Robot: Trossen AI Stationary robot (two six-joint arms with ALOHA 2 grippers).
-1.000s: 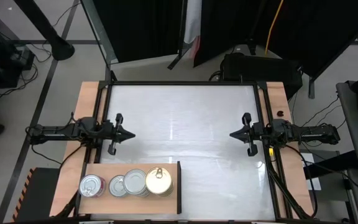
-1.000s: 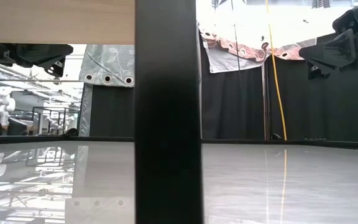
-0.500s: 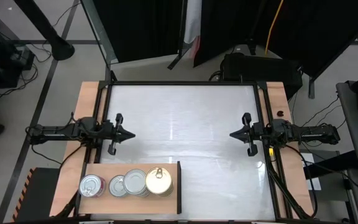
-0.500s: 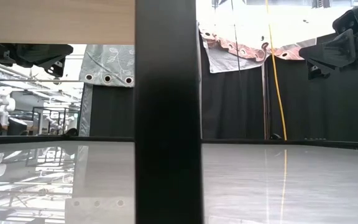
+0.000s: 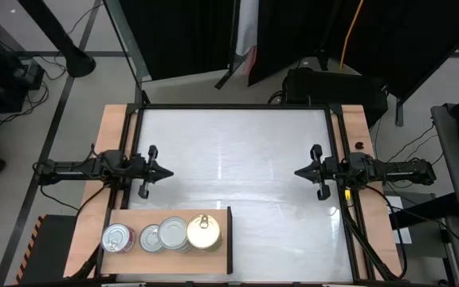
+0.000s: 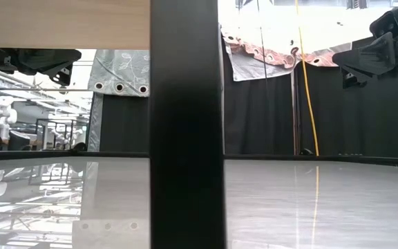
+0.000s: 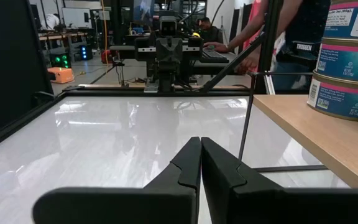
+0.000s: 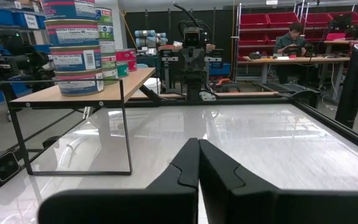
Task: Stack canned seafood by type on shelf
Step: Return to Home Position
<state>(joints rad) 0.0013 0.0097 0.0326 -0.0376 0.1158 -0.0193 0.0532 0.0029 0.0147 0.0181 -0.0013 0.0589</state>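
The shelf (image 5: pixel 134 219) is a light-brown board on thin dark legs at the table's near left corner. Four stacks of tins stand on it in a row: a silver-lidded, red-labelled one (image 5: pixel 117 237), two more silver-lidded ones (image 5: pixel 150 237) (image 5: pixel 174 233) and a gold-lidded one (image 5: pixel 204 230). The wrist views show the stacks from the side (image 7: pixel 347 62) (image 8: pixel 76 50). My left gripper (image 5: pixel 168 172) (image 7: pixel 201 142) hovers shut at the table's left side, beyond the shelf. My right gripper (image 5: pixel 299 172) (image 8: pixel 198 143) hovers shut at the right side. The two point at each other.
The white tabletop (image 5: pixel 233 159) stretches between the two grippers inside a dark frame. In the low view the shelf's dark upright (image 6: pixel 185 124) blocks the middle and its board (image 6: pixel 61 24) spans the top left. People work at benches beyond the table (image 8: pixel 294 37).
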